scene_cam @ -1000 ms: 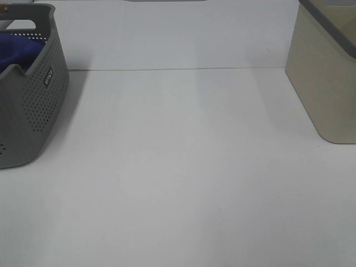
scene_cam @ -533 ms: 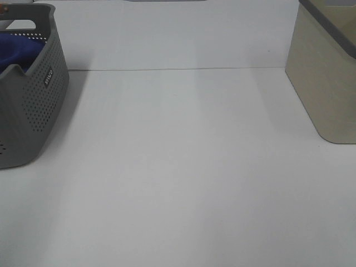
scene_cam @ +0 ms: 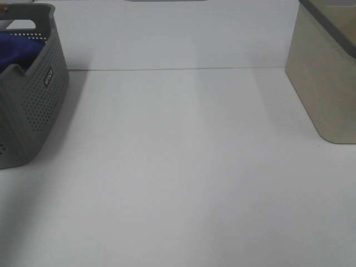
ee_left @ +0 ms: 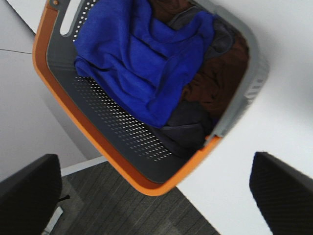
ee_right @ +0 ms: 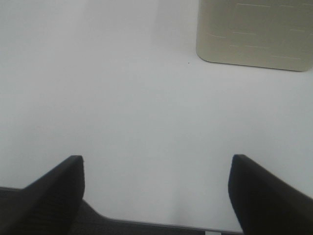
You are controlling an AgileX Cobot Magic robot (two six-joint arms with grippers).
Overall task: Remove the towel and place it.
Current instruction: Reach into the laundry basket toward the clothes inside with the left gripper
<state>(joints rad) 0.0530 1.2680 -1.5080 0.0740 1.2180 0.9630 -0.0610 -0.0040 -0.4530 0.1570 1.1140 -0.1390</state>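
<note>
Towel (ee_left: 142,63) is lying crumpled inside the grey perforated basket (scene_cam: 39,105), resting on top of a brown garment (ee_left: 215,78) and a dark grey garment (ee_left: 190,122). The basket is standing at the left edge of the white counter (scene_cam: 178,167); an orange edge is showing along it in the left wrist view. The left pincer (ee_left: 154,164) is hanging above the basket with its jaws spread wide, gripping nothing. The right pincer (ee_right: 156,161) is hanging over the counter, jaws likewise spread wide and empty, with a beige bin (ee_right: 254,34) standing well apart at the counter's right side.
</note>
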